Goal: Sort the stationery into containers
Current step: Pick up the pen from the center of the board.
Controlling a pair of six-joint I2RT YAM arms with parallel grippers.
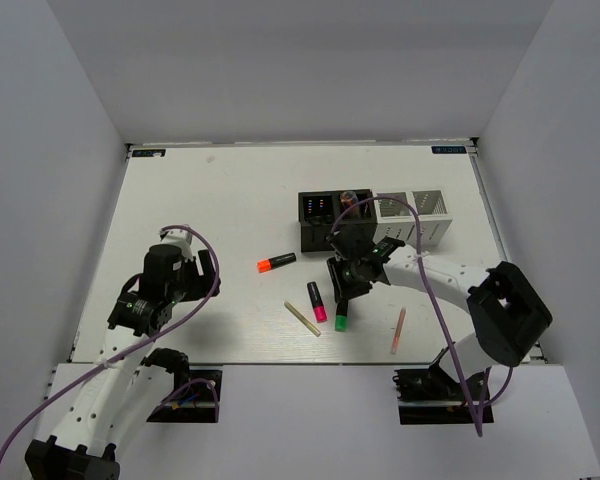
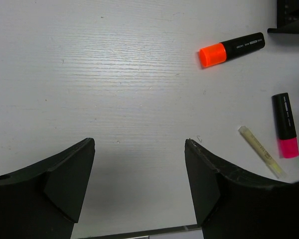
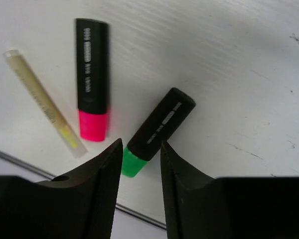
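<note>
My right gripper [image 1: 342, 296] [image 3: 141, 144] is open, its jaws narrowly apart, hovering over a green-capped black highlighter [image 1: 341, 321] [image 3: 157, 130] that lies on the table. A pink-capped highlighter [image 1: 317, 300] [image 3: 92, 82] and a beige stick [image 1: 302, 318] [image 3: 42, 102] lie just to its left. An orange-capped highlighter [image 1: 276, 262] [image 2: 231, 50] lies further left. A thin salmon stick [image 1: 398, 331] lies to the right. The row of mesh cups [image 1: 420, 212] stands behind; one black cup holds something pinkish. My left gripper [image 1: 206, 272] [image 2: 139, 144] is open and empty over bare table. No scissors are in view.
White walls enclose the table on the left, back and right. The table's near edge [image 1: 310, 364] runs just below the sticks. A purple cable [image 1: 435, 300] loops over my right arm. A corner of a black cup [image 2: 293, 15] shows in the left wrist view.
</note>
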